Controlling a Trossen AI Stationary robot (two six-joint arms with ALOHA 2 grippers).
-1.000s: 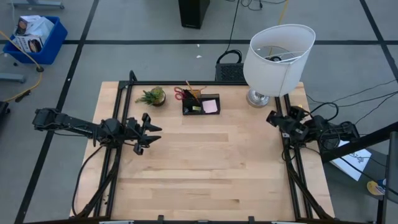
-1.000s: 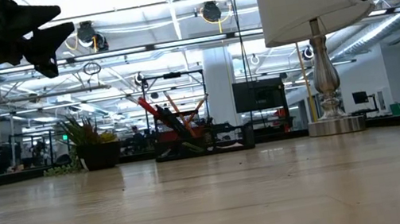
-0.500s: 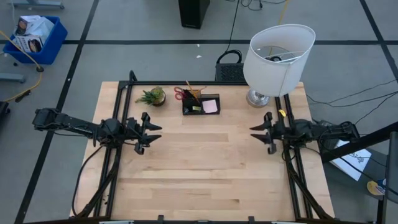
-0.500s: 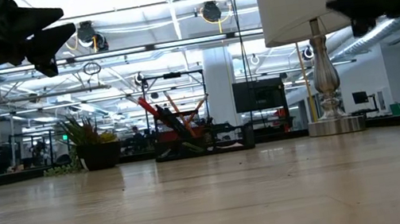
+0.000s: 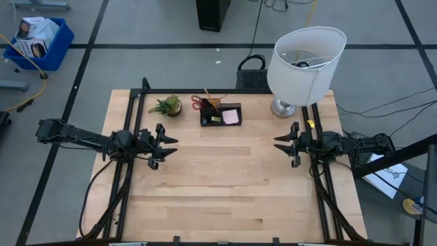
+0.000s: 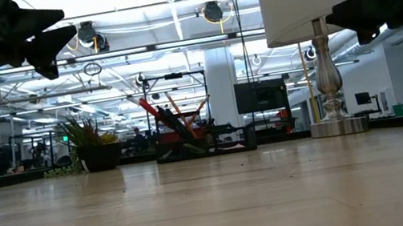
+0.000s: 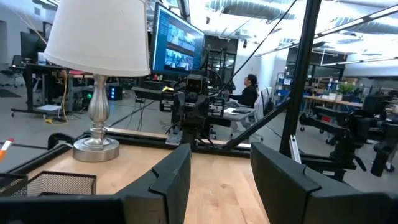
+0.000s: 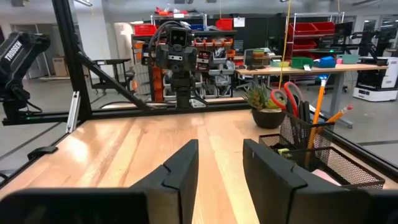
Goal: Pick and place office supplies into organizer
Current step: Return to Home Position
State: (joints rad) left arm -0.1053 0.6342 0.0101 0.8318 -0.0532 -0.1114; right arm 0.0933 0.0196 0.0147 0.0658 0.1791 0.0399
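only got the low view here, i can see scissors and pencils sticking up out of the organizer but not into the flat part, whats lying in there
Observer: From above, the organizer has a pink sticky-note pad lying in its right end.
Operator: anything else beside it
Observer: A small yellow-green piece lies just to the left of the pad, inside the tray.
Operator: where are the arms over the table, i only see dark shapes up top
Observer: The left gripper hangs at the left side of the table and the right gripper at the right side, pointing at each other.
Operator: holding anything
Observer: No. Each wrist view shows that arm's own fingers apart with nothing between them.
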